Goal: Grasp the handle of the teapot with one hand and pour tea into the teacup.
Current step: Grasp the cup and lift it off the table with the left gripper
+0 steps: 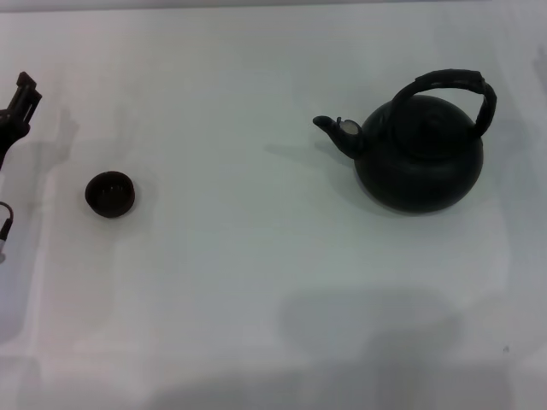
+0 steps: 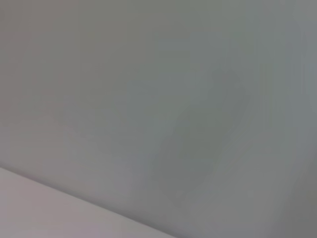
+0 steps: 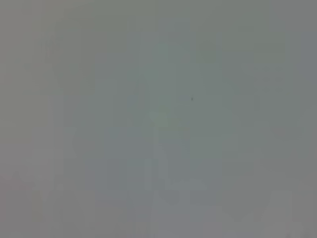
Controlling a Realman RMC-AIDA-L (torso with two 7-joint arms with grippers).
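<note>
The teapot (image 1: pixel 419 158) stood upright on the white tabletop (image 1: pixel 256 282) toward the right, its spout (image 1: pixel 335 130) pointing left and its arched handle (image 1: pixel 453 85) raised over the lid, with nothing gripping it. The teacup (image 1: pixel 110 194) sat well apart on the left. The left pincer (image 1: pixel 19 107) showed at the left edge, near the teacup, holding nothing; how far open it was, I cannot tell. The right pincer was out of sight.

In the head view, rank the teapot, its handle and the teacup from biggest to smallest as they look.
1. Teapot, clearly the largest.
2. Handle, arching over the pot's top.
3. Teacup, the smallest, looking only about half as wide as the handle's span.
</note>
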